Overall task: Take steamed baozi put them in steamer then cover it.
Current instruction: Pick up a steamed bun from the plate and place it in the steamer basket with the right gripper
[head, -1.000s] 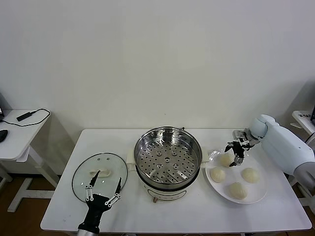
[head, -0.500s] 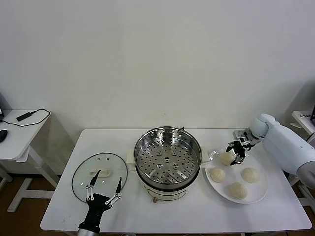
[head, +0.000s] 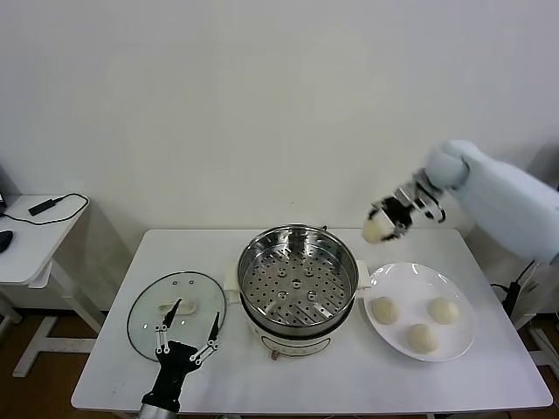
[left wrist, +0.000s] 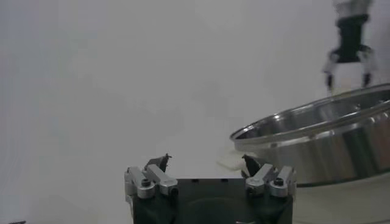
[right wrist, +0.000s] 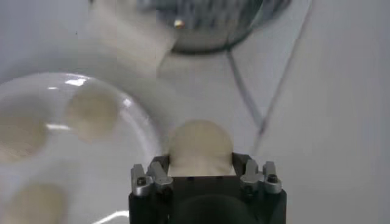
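R gripper (head: 384,223) jaws pinched on one baozi (head: 376,230), held above table w/ steamer (head: 298,279) near; bun likely soft, light, take at sides, gently; L gripper (head: 184,336) wide open, empty, over cover (head: 177,312).

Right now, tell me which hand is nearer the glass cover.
Left. The left hand hovers open at the cover's near edge. The right hand, holding a baozi, is raised past the steamer's right side.

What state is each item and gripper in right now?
Right gripper: shut on a baozi, lifted clear of the plate.
White plate: holds three baozi.
Steamer: uncovered, tray bare.
Glass lid: flat on the table.
Left gripper: open, hovering at the lid.
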Robot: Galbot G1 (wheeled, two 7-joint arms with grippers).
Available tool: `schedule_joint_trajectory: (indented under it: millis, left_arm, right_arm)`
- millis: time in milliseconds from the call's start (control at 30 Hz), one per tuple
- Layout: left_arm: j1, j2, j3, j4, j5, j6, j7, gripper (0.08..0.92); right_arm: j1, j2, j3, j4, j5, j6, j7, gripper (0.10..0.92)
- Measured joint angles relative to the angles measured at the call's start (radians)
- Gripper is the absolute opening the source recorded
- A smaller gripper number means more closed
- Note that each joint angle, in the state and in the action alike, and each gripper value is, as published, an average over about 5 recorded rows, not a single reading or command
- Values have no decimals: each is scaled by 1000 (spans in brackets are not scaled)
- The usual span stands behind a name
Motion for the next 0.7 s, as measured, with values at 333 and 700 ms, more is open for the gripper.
schedule_joint_trajectory:
  millis: [333,700]
  left_arm:
    - [3,8,2,-7,-2,-9,-8,823]
    - [9,9,-20,-22,-9,-8,-10,823]
  right_arm:
    - [63,149,-101,88,-68,126,-2,696]
    - [-17,265,-119,48,-204,186,-4,696]
